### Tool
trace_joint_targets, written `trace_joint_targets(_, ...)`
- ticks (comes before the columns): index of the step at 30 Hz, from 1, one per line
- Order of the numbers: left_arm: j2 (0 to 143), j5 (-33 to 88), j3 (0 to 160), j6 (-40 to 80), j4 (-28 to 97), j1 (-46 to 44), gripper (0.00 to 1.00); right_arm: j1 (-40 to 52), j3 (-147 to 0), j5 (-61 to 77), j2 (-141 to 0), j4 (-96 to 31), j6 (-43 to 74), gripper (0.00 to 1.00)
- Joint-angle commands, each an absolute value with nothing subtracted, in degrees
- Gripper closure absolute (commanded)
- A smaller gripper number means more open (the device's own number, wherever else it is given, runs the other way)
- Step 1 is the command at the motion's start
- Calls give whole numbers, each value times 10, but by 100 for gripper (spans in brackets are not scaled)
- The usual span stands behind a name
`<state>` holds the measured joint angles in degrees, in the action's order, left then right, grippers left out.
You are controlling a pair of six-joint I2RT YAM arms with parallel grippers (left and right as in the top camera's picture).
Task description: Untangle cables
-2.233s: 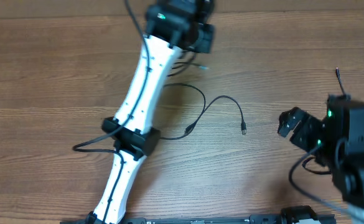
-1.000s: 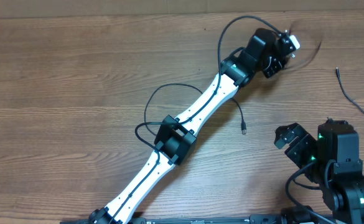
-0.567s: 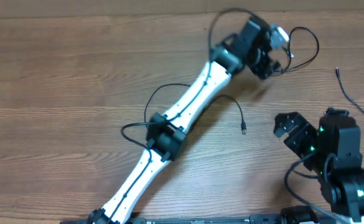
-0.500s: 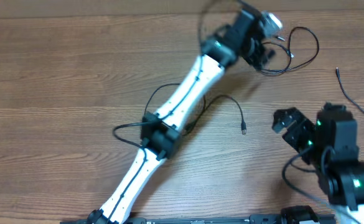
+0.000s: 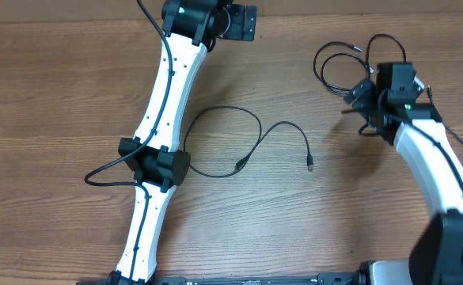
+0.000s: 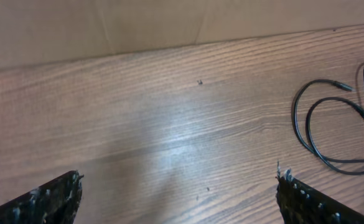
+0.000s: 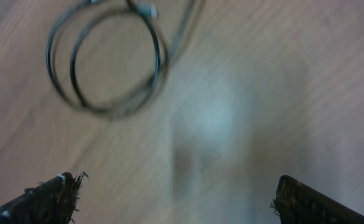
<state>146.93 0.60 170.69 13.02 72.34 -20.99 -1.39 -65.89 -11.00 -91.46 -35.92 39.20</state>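
A thin black cable [image 5: 256, 127] lies across the middle of the table, its two plug ends [image 5: 310, 165] pointing down. A second cable [image 5: 343, 57] lies coiled in loops at the upper right; it shows in the left wrist view as loops [image 6: 295, 115] at the right and in the right wrist view as a blurred ring [image 7: 104, 111]. My left gripper [image 5: 245, 22] is at the table's far edge, open and empty [image 6: 178, 199]. Just below and right of the coil, my right gripper [image 5: 358, 96] is open with bare wood between its fingers [image 7: 175, 199].
The left arm [image 5: 164, 103] stretches from the front edge up the left-middle of the table, its elbow [image 5: 156, 162] beside the middle cable's left end. The right arm [image 5: 433, 158] crosses the right side. A beige wall [image 6: 169, 25] borders the far edge.
The left gripper opened, let go of the coiled cable at the upper right and swung left to the far edge. The right arm came down from the front right to the coil.
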Motion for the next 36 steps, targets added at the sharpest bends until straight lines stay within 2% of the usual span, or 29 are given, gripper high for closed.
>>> trace_joint_targets(1,1469,2,1709,155,729,-214,0,-27,-697,-133,-981,-297,328,0)
trace_joint_targets(13,1469,1,1709,155,737,-214,0,-28,-714,-182,-1127,-140,305,1)
trace_joint_targets(16,1469,1,1709,155,737,-214,0,-28,-714,-206,-1153,-113,305,7)
trace_joint_targets(22,1469,0,1709,155,737,-214,1,-28,-714,-209,-1201,-61,305,13)
trace_joint_targets(27,1469,0,1709,155,737,-214,1,-28,-714,-199,-1223,-27,305,41)
trace_joint_targets(33,1469,0,1709,155,737,-214,0,-36,-713,-234,-1225,35,276,91)
trace_joint_targets(34,1469,0,1709,155,737,-214,0,-40,-713,-244,-1225,44,275,96)
trace_joint_targets(36,1469,0,1709,155,737,-214,0,-61,-713,-261,-1225,80,265,96)
